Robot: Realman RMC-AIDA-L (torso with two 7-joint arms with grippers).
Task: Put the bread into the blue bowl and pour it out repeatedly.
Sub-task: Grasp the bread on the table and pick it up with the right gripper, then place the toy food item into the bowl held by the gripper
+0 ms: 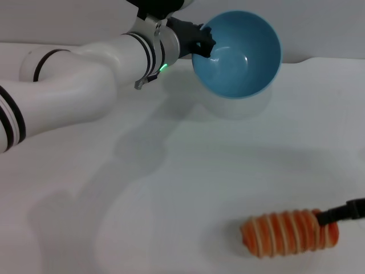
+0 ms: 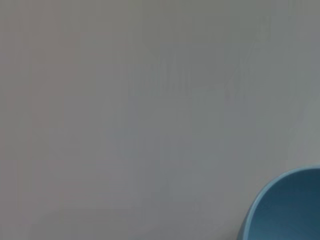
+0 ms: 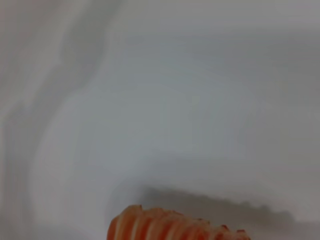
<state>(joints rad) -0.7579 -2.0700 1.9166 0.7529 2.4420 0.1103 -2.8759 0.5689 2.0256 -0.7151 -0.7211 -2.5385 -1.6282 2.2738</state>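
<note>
Gripping the blue bowl [image 1: 239,54] by its left rim, the left gripper [image 1: 201,45] holds it raised at the far side of the white table [image 1: 171,188], tipped so that its opening faces the head camera and its smooth, deep inside shows bare. The dark fingers [image 1: 197,41] are closed over the rim edge, one hooked just inside the bowl. Behind them the left arm [image 1: 85,85], white with black bands, reaches in from the left, a small green light [image 1: 163,68] glowing near the wrist. The bowl's shadow falls on the table just below it.

Well apart from the bowl, at the near right, the bread [image 1: 288,233] is held just above the table with its ribbed orange-and-cream top up and its length running left to right. The right gripper [image 1: 336,216] enters from the right edge, one black finger [image 1: 342,212] touching the loaf's right end; how far that pincer is open cannot be told, but it has hold of the loaf.

From the left wrist, only a curved piece of the bowl's [image 2: 285,210] blue wall shows at the edge against plain grey. From the right wrist, the striped top of the bread [image 3: 170,225] shows close up, with its shadow on the table just beyond it.
</note>
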